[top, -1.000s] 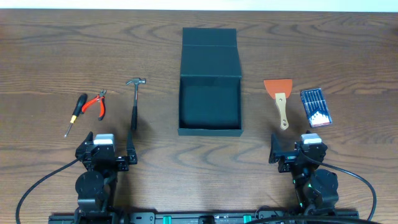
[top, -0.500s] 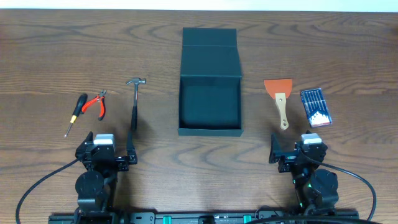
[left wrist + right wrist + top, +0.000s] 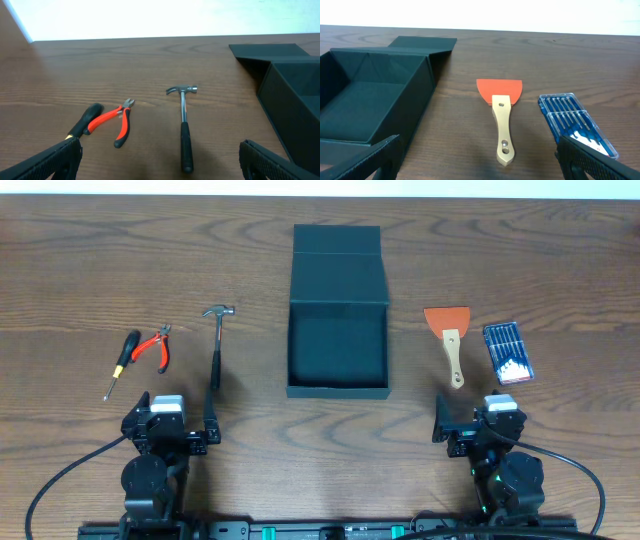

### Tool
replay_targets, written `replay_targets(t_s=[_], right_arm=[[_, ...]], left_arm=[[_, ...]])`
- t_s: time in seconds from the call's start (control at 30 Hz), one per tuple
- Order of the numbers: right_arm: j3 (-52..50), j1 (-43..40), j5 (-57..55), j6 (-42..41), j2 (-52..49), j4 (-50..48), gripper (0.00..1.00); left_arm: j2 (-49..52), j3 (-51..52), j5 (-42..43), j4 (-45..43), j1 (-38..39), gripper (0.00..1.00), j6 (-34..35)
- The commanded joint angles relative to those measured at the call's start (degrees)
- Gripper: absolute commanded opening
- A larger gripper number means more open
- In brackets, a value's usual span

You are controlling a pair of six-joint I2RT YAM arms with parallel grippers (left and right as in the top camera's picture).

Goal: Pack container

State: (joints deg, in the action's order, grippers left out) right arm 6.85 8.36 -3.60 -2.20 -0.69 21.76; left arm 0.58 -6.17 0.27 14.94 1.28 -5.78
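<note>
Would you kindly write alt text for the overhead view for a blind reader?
An open, empty dark box sits in the middle, with a screwdriver, pliers and hammer to its left, a scraper and drill-bit case to its right.

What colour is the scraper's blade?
The blade is orange; it shows best in the right wrist view.

Located container point(image 3: 337, 348) at mid-width of wooden table point(image 3: 100, 250), resting on its base, square to the table edges. Dark blue-green to near-black, matte, rectangular, with straight upright walls. Found open: hinged flap lid point(image 3: 338, 265) folded back beyond the far wall, spread toward the far table edge, with a crease line crossing it near its far end. Interior floor in full view from overhead, same dark finish as the walls. Partly cut off at right edge of left wrist view and at left edge of right wrist view.
</note>
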Motion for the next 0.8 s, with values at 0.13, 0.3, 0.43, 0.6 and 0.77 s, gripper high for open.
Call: replay_targets(t_s=[0.13, 0.3, 0.43, 0.6, 0.77], right_arm=[[-0.37, -0.46, 0.00, -0.55, 0.39, -0.07, 0.99], [-0.37, -0.46, 2.49, -2.08, 0.39, -0.17, 0.99], [-0.37, -0.46, 6.27, -4.61, 0.37, -0.26, 0.99], [3.65, -0.46, 15.56, -3.43, -0.50, -1.55, 0.99], [15.82, -0.46, 14.99, -4.22, -11.61, 6.84, 0.99]], left_arm=[[-0.39, 1.53, 0.66, -0.07, -0.24, 0.98, 0.72], [-0.31, 1.51, 4.81, 0.11, -0.24, 0.98, 10.75], [-0.31, 1.44, 12.74, -0.31, -0.24, 0.98, 22.45], [0.20, -3.13, 16.22, -0.76, -0.24, 0.98, 27.54], [7.39, -13.11, 13.38, -0.37, -0.24, 0.99, 27.45]])
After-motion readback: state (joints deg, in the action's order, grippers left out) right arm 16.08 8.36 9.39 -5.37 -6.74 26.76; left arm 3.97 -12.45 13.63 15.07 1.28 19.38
